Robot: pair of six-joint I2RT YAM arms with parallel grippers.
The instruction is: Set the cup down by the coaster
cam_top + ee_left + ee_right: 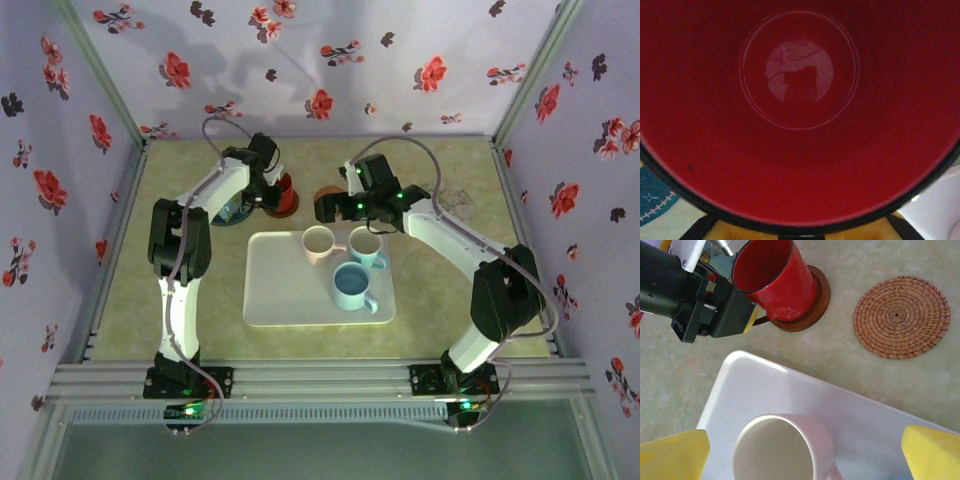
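A red cup (775, 280) stands slightly tilted on a round dark brown coaster (817, 297). My left gripper (752, 315) is shut on the cup's near side, by the rim and handle. The left wrist view looks straight down into the red cup (800, 100). A woven straw coaster (900, 317) lies bare on the table to the right of it. My right gripper (335, 208) hovers open over the tray's far edge. Its yellow fingertips (670, 455) stand wide on either side of a pale pink cup (785, 447), without touching it.
The white tray (290, 300) lies in the middle and holds the pale pink cup (318, 243), a light blue cup (366, 245) and a blue cup (352, 285). A blue patterned coaster (652, 197) lies left of the red cup. Floral walls enclose the table.
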